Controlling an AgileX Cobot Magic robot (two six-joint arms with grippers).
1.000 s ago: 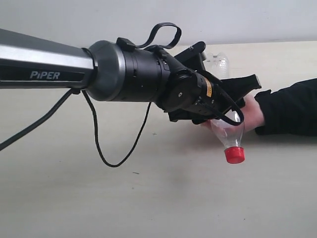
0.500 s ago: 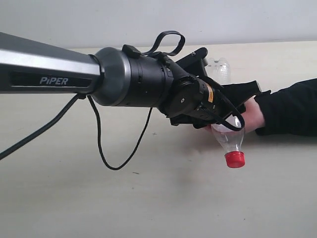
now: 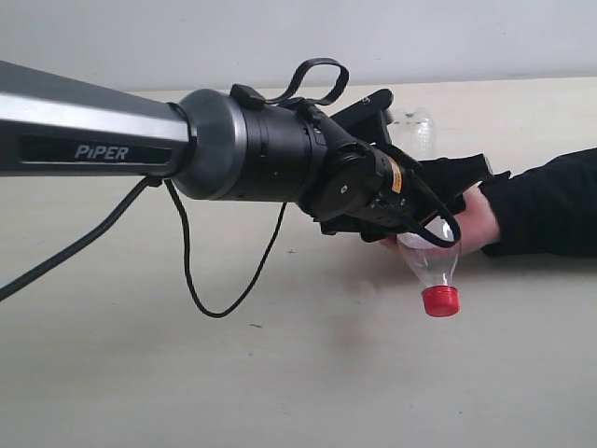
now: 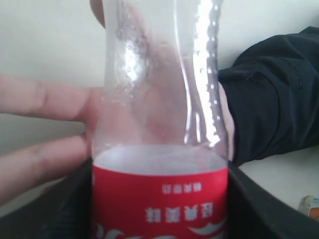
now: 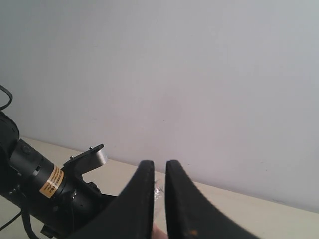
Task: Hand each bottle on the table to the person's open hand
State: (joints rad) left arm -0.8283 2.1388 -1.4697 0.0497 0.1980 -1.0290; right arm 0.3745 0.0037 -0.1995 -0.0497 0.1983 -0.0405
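One bottle (image 3: 431,259): red cap (image 3: 440,301) exterior-view only

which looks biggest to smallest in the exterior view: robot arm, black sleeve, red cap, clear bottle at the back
1. robot arm, nearest the camera
2. black sleeve
3. back bottle and red cap: close, bottle partly hidden, so unranked

1. The left arm (image 3: 93,131) stretches out nearly level, its wrist tipped slightly downward.
2. The left gripper (image 3: 429,149) has its jaws clamped on a bottle (image 3: 434,261), cap down.
3. The right gripper (image 5: 159,167) has its jaws almost touching, with nothing between them.
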